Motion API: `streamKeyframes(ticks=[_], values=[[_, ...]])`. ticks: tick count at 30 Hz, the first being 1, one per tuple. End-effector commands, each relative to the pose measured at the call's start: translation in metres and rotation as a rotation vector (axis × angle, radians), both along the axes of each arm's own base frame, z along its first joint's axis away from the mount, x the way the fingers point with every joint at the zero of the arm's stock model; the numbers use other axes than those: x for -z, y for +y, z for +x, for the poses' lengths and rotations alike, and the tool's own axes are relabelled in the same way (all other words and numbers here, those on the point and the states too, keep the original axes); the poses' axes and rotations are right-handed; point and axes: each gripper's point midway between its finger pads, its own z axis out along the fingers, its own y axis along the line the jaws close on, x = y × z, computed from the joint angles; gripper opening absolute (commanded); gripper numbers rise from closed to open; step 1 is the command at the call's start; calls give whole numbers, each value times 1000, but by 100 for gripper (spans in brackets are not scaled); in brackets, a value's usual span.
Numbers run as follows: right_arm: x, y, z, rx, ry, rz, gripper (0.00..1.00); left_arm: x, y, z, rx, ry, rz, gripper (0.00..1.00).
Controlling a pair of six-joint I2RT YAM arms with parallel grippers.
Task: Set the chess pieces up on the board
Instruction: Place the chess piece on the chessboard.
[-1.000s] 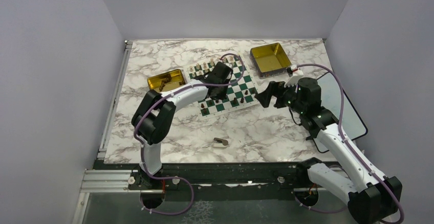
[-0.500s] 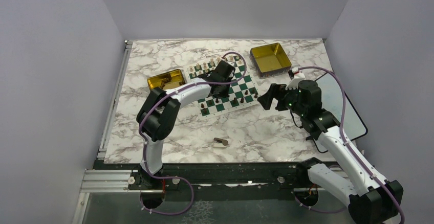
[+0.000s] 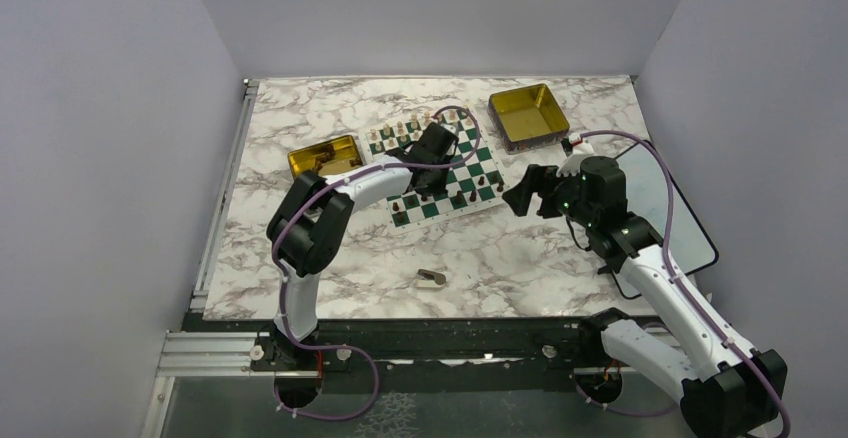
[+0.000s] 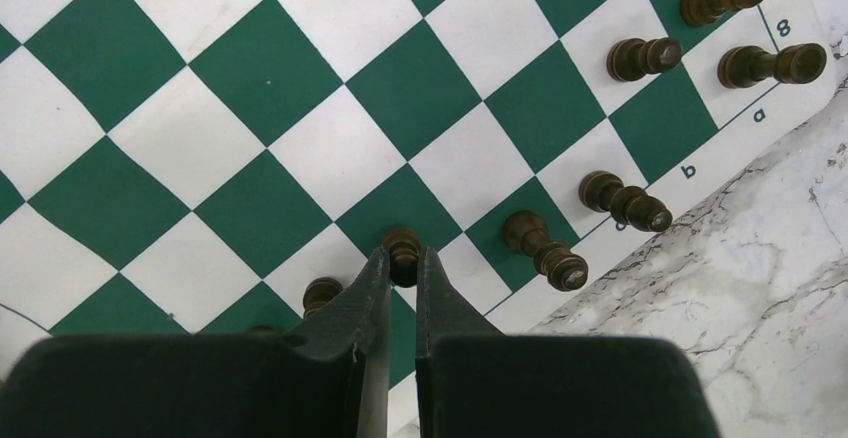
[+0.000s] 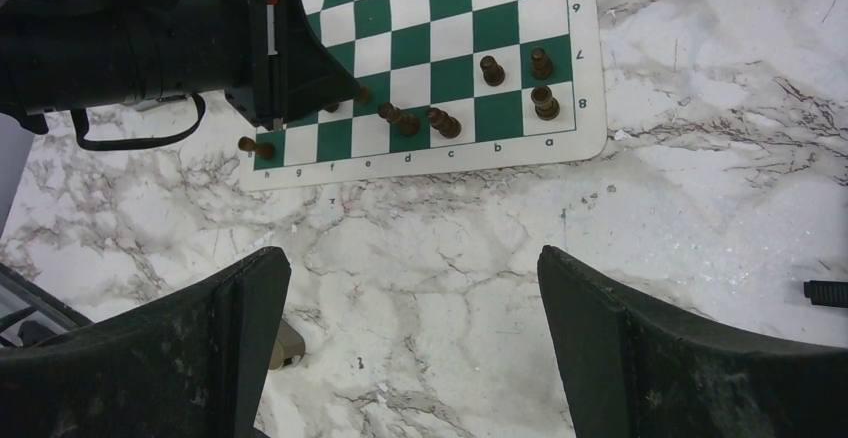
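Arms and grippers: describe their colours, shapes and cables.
The left arm and right arm have white tubular links with bulky black joints; a thin purple cable loops along each. The left gripper and right gripper have black, tapering fingers.

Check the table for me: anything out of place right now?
One small tan object lies alone on the marble table, well off the board toward the arm bases. Too small to identify.

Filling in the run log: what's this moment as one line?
left gripper: shut on dark piece, over board | right gripper: open, above marble table beside board | setup: unfinished
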Motion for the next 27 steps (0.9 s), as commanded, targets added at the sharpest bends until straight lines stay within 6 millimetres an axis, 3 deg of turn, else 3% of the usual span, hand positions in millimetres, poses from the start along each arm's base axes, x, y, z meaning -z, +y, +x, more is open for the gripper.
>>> streamKeyframes(ticks=[1, 16, 27], values=[[1, 0, -1, 4, 5, -5, 100, 6, -8, 0, 11, 0, -38, 7], [3, -1, 1, -3, 16, -28, 100, 26, -11, 0, 31, 36, -23, 8], [6, -1, 6, -8, 21, -49, 100, 13, -4, 7, 16, 0, 21, 10]])
